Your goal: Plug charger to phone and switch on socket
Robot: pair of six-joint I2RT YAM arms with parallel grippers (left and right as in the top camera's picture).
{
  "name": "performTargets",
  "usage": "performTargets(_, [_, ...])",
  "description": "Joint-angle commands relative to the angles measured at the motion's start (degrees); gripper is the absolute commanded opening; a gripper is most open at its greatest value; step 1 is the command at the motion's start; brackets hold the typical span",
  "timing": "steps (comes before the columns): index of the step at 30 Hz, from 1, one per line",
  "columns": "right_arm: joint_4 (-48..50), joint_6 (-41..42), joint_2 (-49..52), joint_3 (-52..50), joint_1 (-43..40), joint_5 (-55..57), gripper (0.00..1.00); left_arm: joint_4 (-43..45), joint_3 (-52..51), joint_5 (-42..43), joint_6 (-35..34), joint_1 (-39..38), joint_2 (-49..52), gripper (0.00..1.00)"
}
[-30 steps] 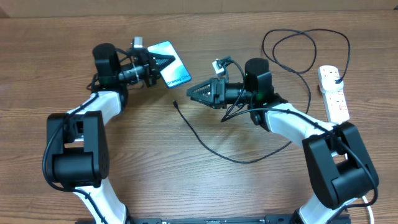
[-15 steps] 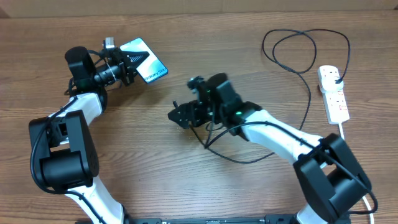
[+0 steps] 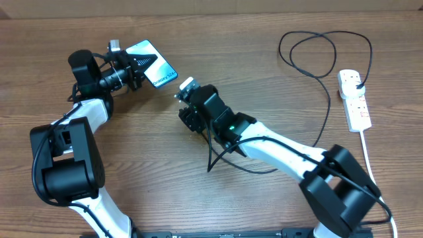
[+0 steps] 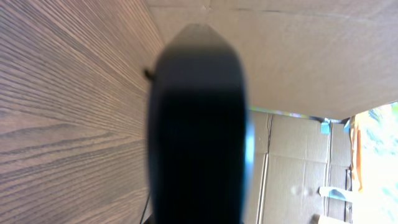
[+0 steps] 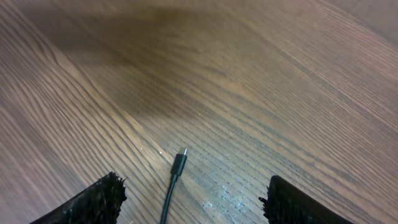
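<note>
My left gripper (image 3: 145, 65) is shut on the phone (image 3: 165, 69) and holds it lifted at the back left, lit screen up. In the left wrist view the phone (image 4: 199, 124) is a dark edge-on bar that hides the fingers. The charger (image 3: 328, 99) loops across the table from its white plug in the socket (image 3: 357, 109) at the far right. Its small plug tip (image 5: 180, 162) lies flat on the wood. My right gripper (image 5: 194, 183) stands open just over that tip, one finger on either side, touching nothing. In the overhead view the right gripper (image 3: 191, 119) covers the tip.
The socket's thick white cord (image 3: 370, 165) runs toward the near right edge. Cardboard boxes (image 4: 298, 56) stand beyond the table's far side. Slack charger cable (image 3: 264, 171) lies under the right arm.
The right arm has swung left and come down over the charger tip with its jaws spread wider. The left gripper carried the phone left, then held still.
</note>
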Motion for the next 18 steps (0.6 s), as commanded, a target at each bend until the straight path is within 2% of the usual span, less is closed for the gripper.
performTargets(1, [1.0,-4.6,3.1,0.9,1.8,3.9,0.73,0.3,0.4,0.0,1.1,1.1,-0.7,0.04])
performTargets(12, [5.4,-4.5,9.3,0.9,2.3,1.4,0.73,-2.6,0.4,0.3,3.1,2.3,-0.7,0.04])
performTargets(14, [6.1,-4.1,10.5,0.9,2.5,1.3,0.77,-2.6,0.4,0.2,3.1,2.3,-0.7,0.04])
performTargets(18, [8.1,-3.3,12.5,0.9,2.6,1.3,0.77,-2.6,0.4,0.4,3.6,2.3,-0.7,0.04])
